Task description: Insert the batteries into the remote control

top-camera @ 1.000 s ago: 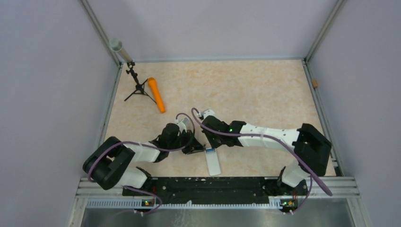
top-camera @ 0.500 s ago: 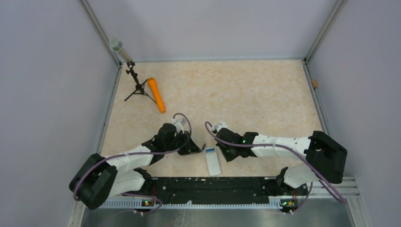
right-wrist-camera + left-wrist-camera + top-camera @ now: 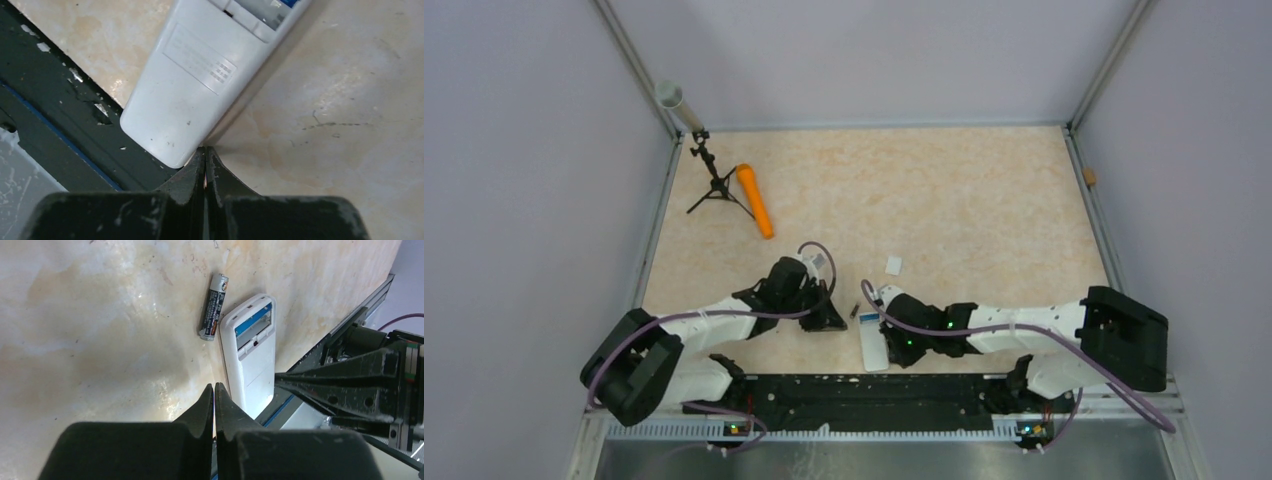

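The white remote control (image 3: 871, 335) lies back up near the table's front edge, its battery recess (image 3: 254, 324) uncovered with a blue strip inside. It also shows in the right wrist view (image 3: 195, 70). The dark battery (image 3: 213, 306) lies loose on the table just left of the recess end, and it shows as a small dark stick in the top view (image 3: 853, 311). The blue battery cannot be told apart. My left gripper (image 3: 214, 386) is shut and empty beside the remote's left edge. My right gripper (image 3: 205, 149) is shut and empty at the remote's near right corner.
A small white piece (image 3: 893, 265) lies on the table behind the right wrist. An orange cylinder (image 3: 755, 201) lies and a black tripod (image 3: 715, 183) stands at the back left. The black base rail (image 3: 55, 110) runs right next to the remote's near end.
My right arm has swung back toward the front edge, down the remote's right side, uncovering the small white piece. My left arm has shifted a little. The remote and the dark battery have stayed put.
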`<move>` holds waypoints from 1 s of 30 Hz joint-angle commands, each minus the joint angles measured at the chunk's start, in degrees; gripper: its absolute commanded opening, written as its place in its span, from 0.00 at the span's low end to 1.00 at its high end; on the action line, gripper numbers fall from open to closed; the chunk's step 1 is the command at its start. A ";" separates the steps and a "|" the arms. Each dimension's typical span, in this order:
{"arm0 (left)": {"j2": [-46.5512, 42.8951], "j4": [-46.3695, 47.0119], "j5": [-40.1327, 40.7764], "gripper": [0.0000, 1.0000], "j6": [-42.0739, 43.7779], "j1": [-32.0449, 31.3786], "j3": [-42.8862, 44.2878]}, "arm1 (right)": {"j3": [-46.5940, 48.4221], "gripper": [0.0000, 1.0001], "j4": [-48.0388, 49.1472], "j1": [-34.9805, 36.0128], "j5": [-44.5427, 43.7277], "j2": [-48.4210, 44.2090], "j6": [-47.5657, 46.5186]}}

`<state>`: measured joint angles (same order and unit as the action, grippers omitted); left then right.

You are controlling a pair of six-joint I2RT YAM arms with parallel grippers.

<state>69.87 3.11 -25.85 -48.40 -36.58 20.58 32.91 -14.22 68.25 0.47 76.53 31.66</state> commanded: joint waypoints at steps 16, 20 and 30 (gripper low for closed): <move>14.20 1.63 1.03 0.00 1.36 -6.62 12.32 | 0.75 0.00 16.42 6.62 -0.19 7.03 4.00; 15.18 1.72 0.69 0.00 1.68 -7.30 13.18 | 1.73 0.00 18.43 6.63 -2.49 8.79 4.07; 10.09 -4.50 5.26 0.01 3.90 -7.46 13.84 | 3.92 0.00 16.62 6.63 -5.58 7.76 2.09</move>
<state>84.60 1.87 -23.97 -46.96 -43.66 32.49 35.03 3.40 74.15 -2.09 86.00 35.38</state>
